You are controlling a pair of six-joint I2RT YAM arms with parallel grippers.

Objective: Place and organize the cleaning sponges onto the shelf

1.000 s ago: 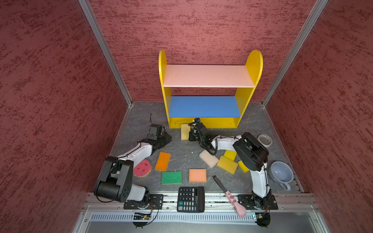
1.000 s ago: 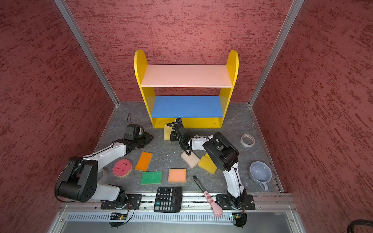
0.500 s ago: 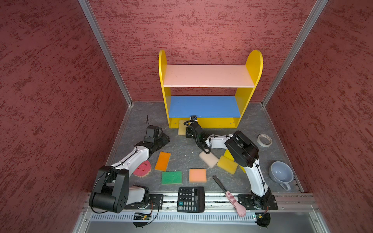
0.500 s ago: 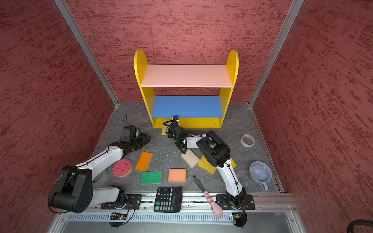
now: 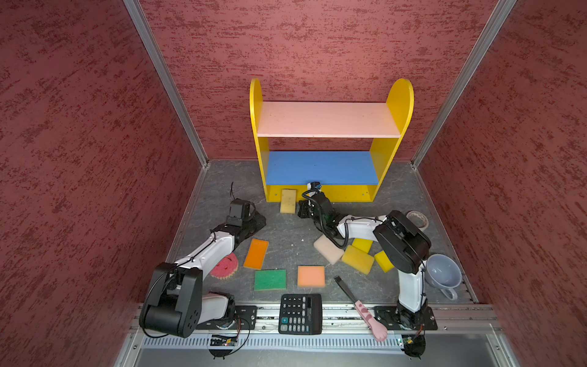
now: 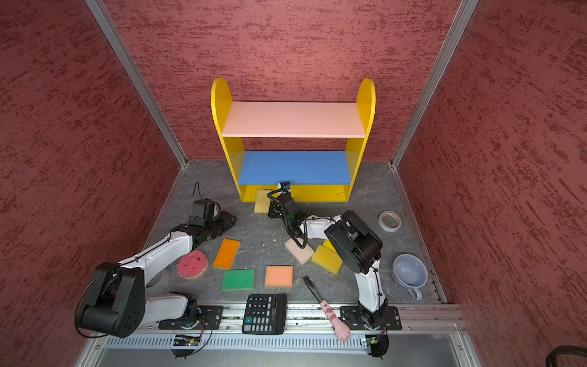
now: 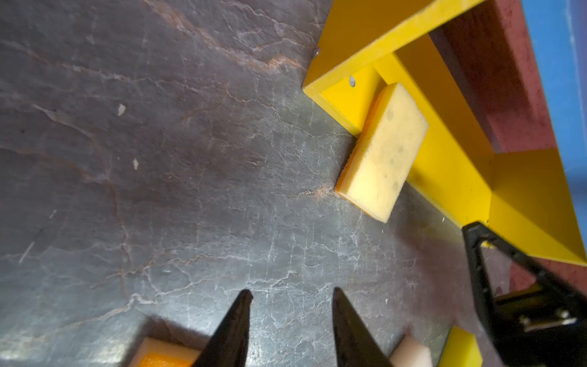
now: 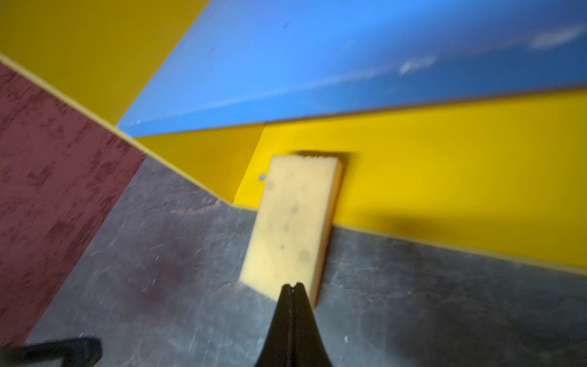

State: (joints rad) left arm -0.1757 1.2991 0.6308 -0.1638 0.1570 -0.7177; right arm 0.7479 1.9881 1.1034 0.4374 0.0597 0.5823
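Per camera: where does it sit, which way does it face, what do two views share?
Top views: high over the front rail, looking down and back at shelf, table, left arm and right arm.
Left wrist: on the left arm, low, facing the shelf's corner; open left gripper shows.
Right wrist: on the right arm, facing the bottom board; shut right gripper shows.
Shared: both wrist views show the pale sponge across that board's edge.

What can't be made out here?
Shelf's yellow bottom board: mostly under blue middle board, both top views.
Round pink scalloped sponge: partly under left arm, top view.
Yellow foam blocks: partly under right arm, top view.
Blurred right wrist view: whether right end effector touches pale yellow sponge.
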